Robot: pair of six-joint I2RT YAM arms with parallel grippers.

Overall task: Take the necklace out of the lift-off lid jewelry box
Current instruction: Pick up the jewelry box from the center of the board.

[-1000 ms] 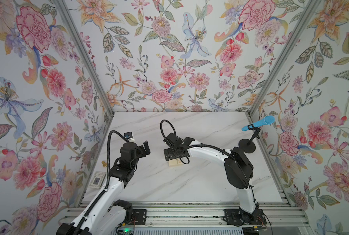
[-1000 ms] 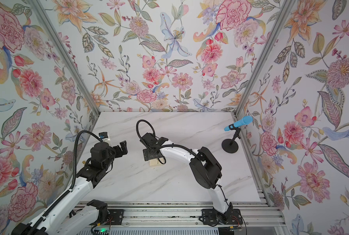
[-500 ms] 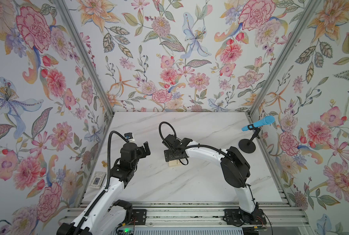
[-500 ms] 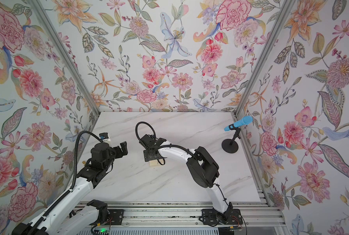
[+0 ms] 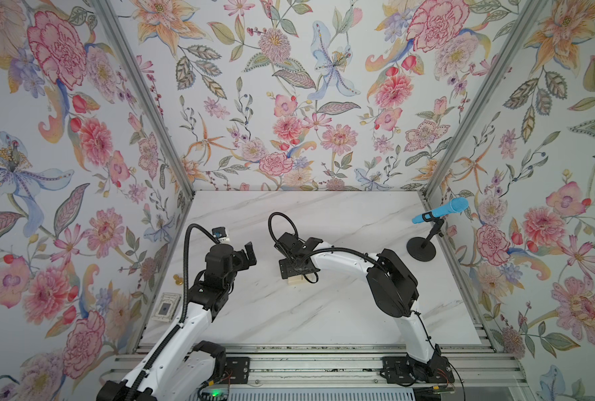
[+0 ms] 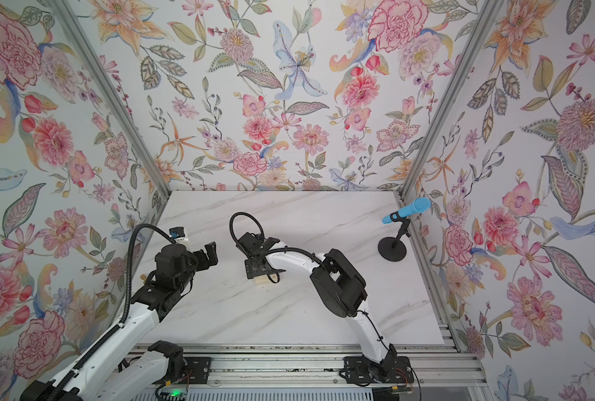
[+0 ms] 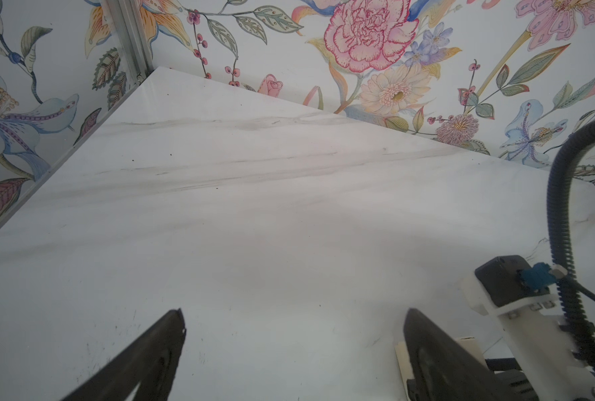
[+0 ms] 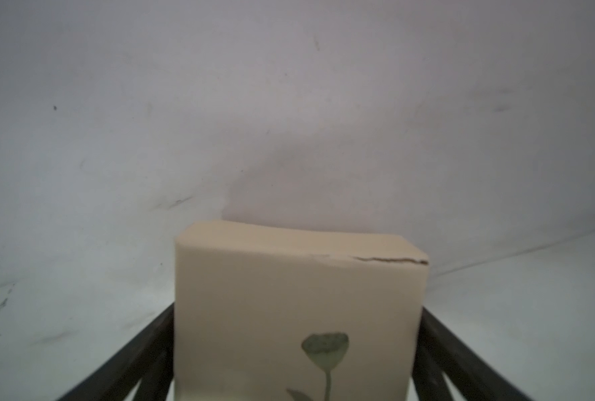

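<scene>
Marble, white with grey veins, makes the tabletop (image 5: pixel 324 312) we see in both top views, closed in by flowered walls (image 5: pixel 289 104). On it the right arm (image 5: pixel 391 277) rises from the near right, bends at the elbow and reaches left to the middle of the table, wrist turned down. The left arm (image 5: pixel 192 319) climbs from the near left and holds the left gripper (image 5: pixel 246 255) raised left of centre, jaws spread wide with nothing between them.

We find the lift-off lid jewelry box (image 8: pixel 289 277) resting on the marble at the middle, directly under the right gripper (image 8: pixel 298 309). From above, only a cream strip of it shows past the wrist. Close up, the two dark fingers (image 8: pixel 143 340) stand one at each side wall, set wide. We cannot tell whether they press the box or merely flank it.

The box is cream with its lid on. A grey-green flower head on a thin stem is drawn on top, and a fine dark split runs along one upper edge by a corner. We cannot see the necklace.

At the far right stands a blue microphone (image 5: pixel 440 210). Along the left edge lie a pale card (image 5: pixel 165 307) and, just beyond it, a small gold knob (image 5: pixel 177 278).
</scene>
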